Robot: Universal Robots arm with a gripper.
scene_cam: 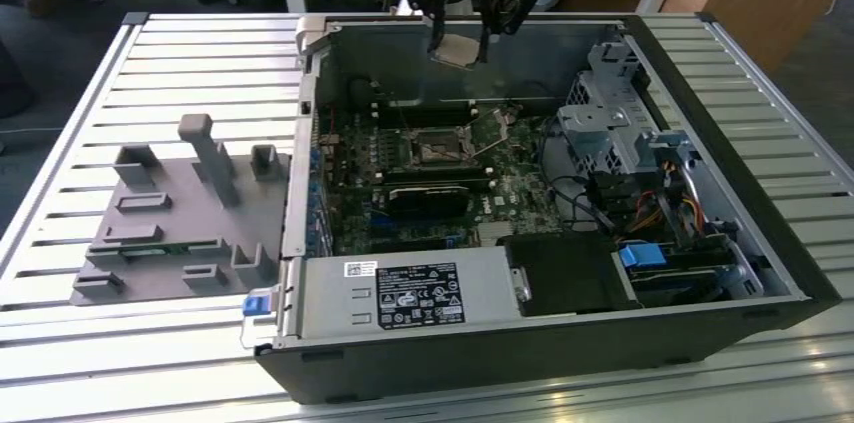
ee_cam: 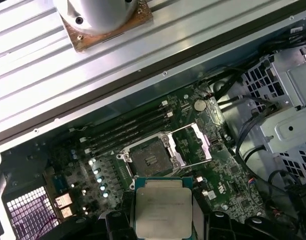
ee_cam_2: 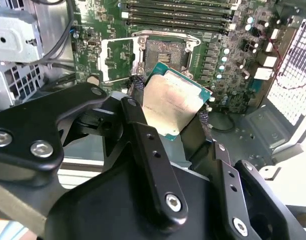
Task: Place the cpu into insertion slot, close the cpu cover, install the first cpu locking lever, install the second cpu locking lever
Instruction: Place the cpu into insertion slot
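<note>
While the tool [ee_cam_2: 171,101] hung over the open computer case [scene_cam: 790,268], I saw its two fingers clamped on opposite edges of the cpu [ee_cam_2: 179,95], whose dull metal top faced the second wrist camera at a tilt. In the exterior view the chip sat high, near the case's far wall and well apart from the motherboard below. The insertion slot [ee_cam: 148,160] lay bare, with the cpu cover [ee_cam: 195,145] swung open just beside it. My worry was the tilt: if the chip had gone down skewed or turned the wrong way, I judged it could have ridden up on the metal frame or pressed on the socket's contacts. I also thought the edge grip could let it slip, and that a corner might catch the raised cover on a crooked descent. By my count there was one cpu, one insertion slot, one cpu cover and one tool with two fingers. One grey moulded fixture [scene_cam: 174,228] rested on the slatted tabletop [scene_cam: 200,53] at the exterior view's left of the case. The locking levers I could not pick out surely enough to count.
</note>
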